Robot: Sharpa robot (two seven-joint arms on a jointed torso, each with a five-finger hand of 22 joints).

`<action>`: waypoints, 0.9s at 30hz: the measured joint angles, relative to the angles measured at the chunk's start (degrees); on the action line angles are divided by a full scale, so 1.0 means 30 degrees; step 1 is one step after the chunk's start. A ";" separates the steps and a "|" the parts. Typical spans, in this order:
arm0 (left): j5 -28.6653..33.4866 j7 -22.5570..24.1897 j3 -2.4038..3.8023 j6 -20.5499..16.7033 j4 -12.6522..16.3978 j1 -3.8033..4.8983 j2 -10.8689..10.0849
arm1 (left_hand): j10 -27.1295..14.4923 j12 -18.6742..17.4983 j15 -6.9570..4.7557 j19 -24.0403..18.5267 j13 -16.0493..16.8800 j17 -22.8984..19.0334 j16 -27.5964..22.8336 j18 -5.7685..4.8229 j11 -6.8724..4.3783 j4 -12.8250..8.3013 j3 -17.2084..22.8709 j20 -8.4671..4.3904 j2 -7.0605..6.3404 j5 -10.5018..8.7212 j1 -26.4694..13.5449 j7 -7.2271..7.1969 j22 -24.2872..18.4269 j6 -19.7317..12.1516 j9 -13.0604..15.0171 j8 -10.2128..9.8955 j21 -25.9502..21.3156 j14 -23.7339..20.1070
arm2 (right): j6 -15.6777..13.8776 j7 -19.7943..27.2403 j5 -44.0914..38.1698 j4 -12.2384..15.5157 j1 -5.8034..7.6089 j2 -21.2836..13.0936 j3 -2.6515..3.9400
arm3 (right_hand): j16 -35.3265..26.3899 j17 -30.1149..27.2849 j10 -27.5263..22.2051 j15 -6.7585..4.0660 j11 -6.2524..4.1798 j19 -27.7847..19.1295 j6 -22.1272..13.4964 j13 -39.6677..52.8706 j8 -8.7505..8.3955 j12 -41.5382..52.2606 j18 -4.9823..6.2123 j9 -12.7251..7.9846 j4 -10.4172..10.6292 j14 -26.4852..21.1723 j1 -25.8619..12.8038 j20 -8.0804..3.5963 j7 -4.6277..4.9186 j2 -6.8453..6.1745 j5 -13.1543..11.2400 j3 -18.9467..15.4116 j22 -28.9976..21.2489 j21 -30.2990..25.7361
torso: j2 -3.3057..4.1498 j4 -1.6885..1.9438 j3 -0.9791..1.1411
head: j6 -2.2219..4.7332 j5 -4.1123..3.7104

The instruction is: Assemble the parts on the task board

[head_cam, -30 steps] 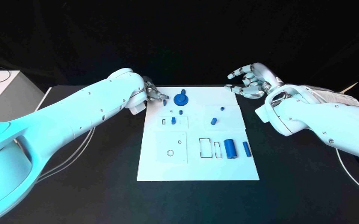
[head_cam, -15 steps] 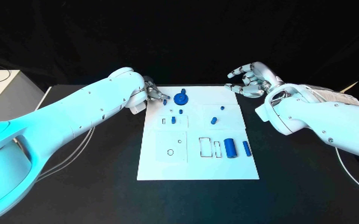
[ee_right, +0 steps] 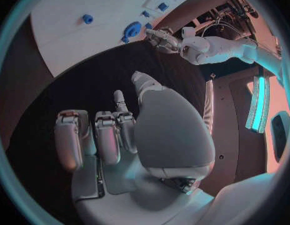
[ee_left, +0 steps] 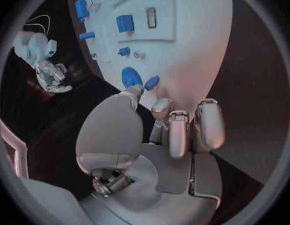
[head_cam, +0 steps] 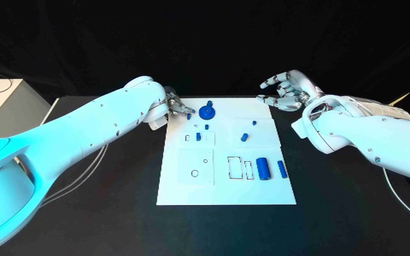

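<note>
Left hand (head_cam: 177, 107) sits at the board's far left corner, about 11 o'clock of the board (head_cam: 224, 192). Its fingertips are at a small blue piece (ee_left: 151, 82) right beside the blue gear (head_cam: 207, 113); the left wrist view shows the thumb tip touching or nearly touching that piece. Cannot tell if it really pinches it or just touches. Other fingers are loosely curled, nothing in them.

Right hand (head_cam: 286, 92) hovers off the board at its far right corner, about 1 o'clock, over bare counter (head_cam: 342, 208). Fingers are apart and curved, holding nothing.

Progress, as a judgement: early to middle. The gear stands at the board's 12 o'clock edge and looks seated. A few small blue pegs (head_cam: 199, 137) stand left of centre and another blue piece (head_cam: 244, 138) stands right of centre, possibly already placed. Toward 4 o'clock lies a large blue cylinder (head_cam: 263, 169) with a thinner blue bar (head_cam: 282, 169) just beside it; both look loose, lying flat. The outlined slots (head_cam: 233, 168) next to them are unfilled, as is the small hole (head_cam: 195, 174) at 7 o'clock. So the cylinder, the bar and the piece by the gear are likely still to do.

Around: a pale box (head_cam: 15, 111) at the counter's 9 o'clock edge, well apart from the board. Cables run under the left arm. Nothing blocks the right hand's way to the cylinder; the left arm covers the counter left of the board.
</note>
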 measured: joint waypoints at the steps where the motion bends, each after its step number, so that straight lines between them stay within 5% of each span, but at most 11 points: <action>1: 0.0008 0.0000 0.0000 -0.0003 0.0018 0.0000 -0.0005 | 0.0000 0.0062 0.0000 0.0000 0.0017 -0.0001 0.0000 0.0000 0.0000 0.0000 0.0000 0.0000 0.0029 0.0000 -0.0029 0.0000 0.0020 0.0000 0.0000 0.0000 0.0000 0.0000 | -0.0001 0.0000 -0.0002 -0.0005 0.0000 0.0004 0.0000 | 0.0000 0.0000 0.0000 0.0000 0.0000 0.0000 0.0000 0.0000 0.0000 0.0000 0.0000 0.0000 0.0000 0.0000 0.0000 0.0000 0.0000 0.0000 0.0000 0.0000 -0.0001 0.0000 | 0.0000 0.0000 0.0000 | 0.0002 0.0005; 27: 0.0142 0.0007 0.0004 0.0002 0.0401 0.0003 -0.0284 | 0.0071 0.0143 -0.0001 0.0071 0.0015 0.0000 0.0073 0.0000 -0.0071 -0.0026 -0.0400 0.0070 -0.0224 0.0000 -0.0281 -0.0069 0.0117 0.0067 0.0042 0.0183 0.0000 0.0001 | -0.0020 0.0000 -0.0040 -0.0115 0.0000 0.0066 0.0000 | 0.0000 0.0000 0.0000 0.0000 0.0000 0.0000 0.0001 -0.0004 0.0000 0.0000 0.0000 0.0014 0.0000 0.0000 -0.0077 0.0000 0.0000 -0.0077 -0.0002 0.0000 -0.0007 0.0000 | -0.0002 -0.0005 0.0022 | 0.0165 0.0037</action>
